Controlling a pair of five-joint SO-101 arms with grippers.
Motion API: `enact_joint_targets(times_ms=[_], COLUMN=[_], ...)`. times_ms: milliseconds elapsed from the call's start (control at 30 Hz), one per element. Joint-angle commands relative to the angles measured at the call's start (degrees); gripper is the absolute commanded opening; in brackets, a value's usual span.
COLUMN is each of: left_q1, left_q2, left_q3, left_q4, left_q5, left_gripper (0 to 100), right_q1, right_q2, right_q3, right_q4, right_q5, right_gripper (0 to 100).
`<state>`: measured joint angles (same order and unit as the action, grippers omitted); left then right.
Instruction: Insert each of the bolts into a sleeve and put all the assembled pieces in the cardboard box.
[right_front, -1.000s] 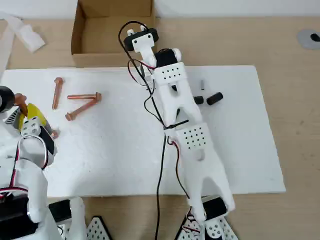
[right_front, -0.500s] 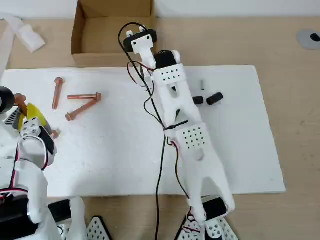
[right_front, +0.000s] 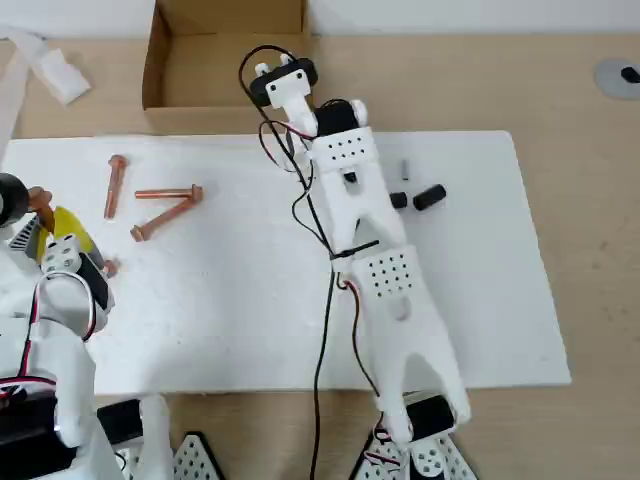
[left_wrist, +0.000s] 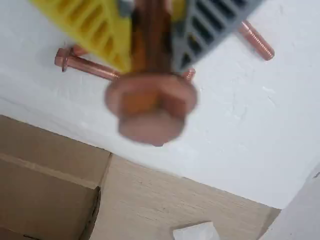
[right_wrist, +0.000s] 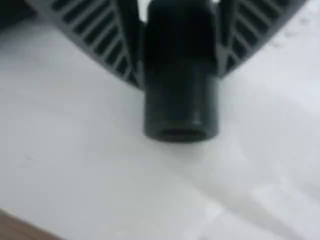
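At the left edge of the sheet (right_front: 230, 300), left gripper (left_wrist: 151, 52) clamps a bolt (left_wrist: 150, 107) by its shank; near the far edge, right gripper (right_wrist: 181, 60) clamps a sleeve (right_wrist: 181, 112), bore exposed, evidently ready for insertion.

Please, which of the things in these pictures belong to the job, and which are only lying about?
Job: held copper bolt; four loose copper bolts; held black sleeve; two loose black sleeves; cardboard box.
Lying about: white piece; grey disc.
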<state>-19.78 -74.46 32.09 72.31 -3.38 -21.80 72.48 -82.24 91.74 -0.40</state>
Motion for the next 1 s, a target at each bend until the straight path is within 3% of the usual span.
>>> enact_joint_targets(times_ms=[0, 333, 600, 967], left_q1=[0.53, 0.35, 0.88, 0.88], left_q2=[-0.57, -0.66, -6.46, -14.11], left_q3=[-0.26, -0.62, -0.26, 6.07], left_q4=[-1.23, -1.49, -1.41, -1.85], left_q5=[-0.09, 0.00, 0.00, -0.18], left_gripper=[1, 1, 1, 1], right_q1=[0.22, 1.01, 1.98, 1.36], right_q2=[0.04, -7.43, -27.38, -66.15], right_q3=[-1.10, -13.85, -11.38, 28.88], right_q4=[1.67, 9.58, 10.90, 10.73], right_q5=[0.79, 0.62, 0.62, -0.88], right_gripper=[1.1, 1.0, 0.9, 1.0])
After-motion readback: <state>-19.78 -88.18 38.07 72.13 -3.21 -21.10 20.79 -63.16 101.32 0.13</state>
